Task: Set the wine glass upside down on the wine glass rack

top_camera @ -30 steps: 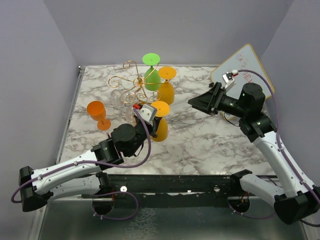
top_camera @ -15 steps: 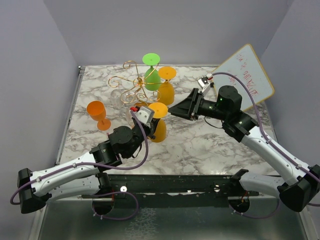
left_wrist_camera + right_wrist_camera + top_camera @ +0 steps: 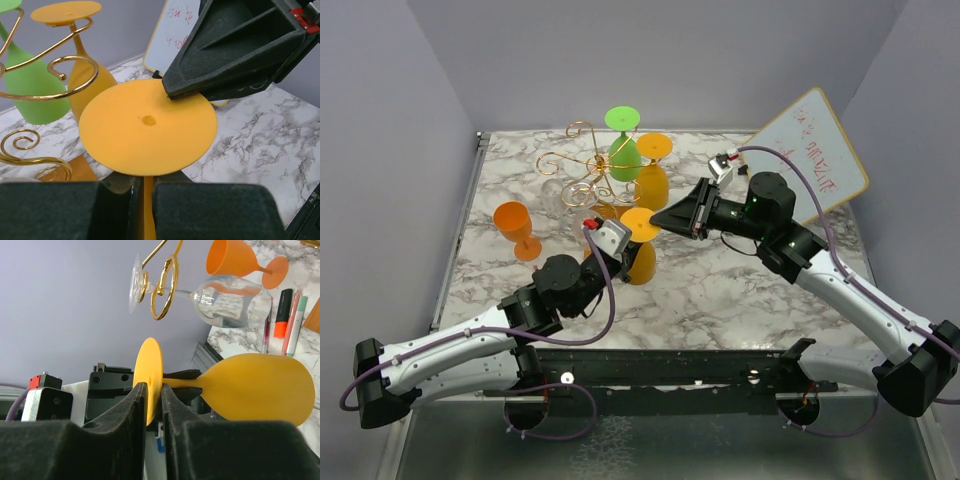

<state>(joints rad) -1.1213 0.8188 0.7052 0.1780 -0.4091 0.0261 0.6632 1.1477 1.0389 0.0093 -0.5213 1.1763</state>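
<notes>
A yellow-orange wine glass hangs upside down, foot up, just right of the wine glass rack. My left gripper is shut on its stem, which shows between the black pads below the round foot. My right gripper comes in from the right at the foot's rim. In the right wrist view its jaws are shut on the thin disc, one pad on each face. The bowl sticks out to the right.
A green glass and a yellow glass hang upside down on the rack's gold curls. A clear glass hangs there too. An orange glass stands upright at the left. A whiteboard leans at the back right.
My right arm has swung left from near the whiteboard to the glass, and its jaws have narrowed onto the foot's rim. The left gripper has kept its hold on the stem.
</notes>
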